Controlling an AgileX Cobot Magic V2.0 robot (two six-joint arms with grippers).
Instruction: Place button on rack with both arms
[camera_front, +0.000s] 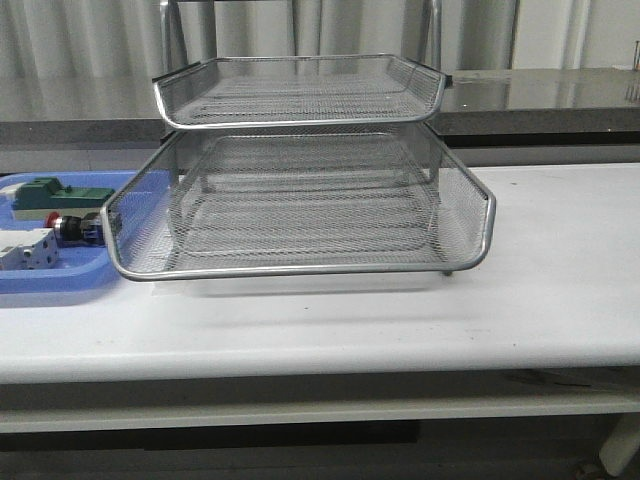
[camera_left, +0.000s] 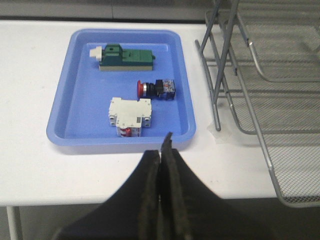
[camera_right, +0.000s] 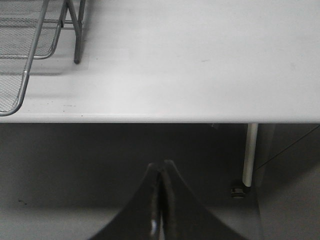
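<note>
Fingers of left gripper (camera_left: 165, 145) are pressed together, nothing between them; tips sit over the table edge, short of the blue tray (camera_left: 75, 125). Right gripper (camera_right: 162, 167) likewise closed w/ no load, hanging off the front edge of the white table (camera_right: 200, 65), dark space under it.

Button (camera_left: 156, 89) lies on its side in the blue tray, red cap pointing away from the rack (camera_left: 260, 105), blue-black contact block toward it. Not touched by either gripper. In front view the button (camera_front: 72, 229) shows partly behind the rack's lower mesh corner.

Other tray contents: green block (camera_left: 125, 57) w/ white end piece, at the tray's far end; white boxy component (camera_left: 130, 116) at the near end, just beside the button, apart from it. Button sits between the two.

Rack stands on table just beside tray, to its right in front view, frame legs close to the tray rim. Mesh tiers (camera_front: 300, 90) visible in front view hold no items. Rack corner and one leg (camera_right: 75, 30) show in right wrist view, well apart from right gripper.
</note>
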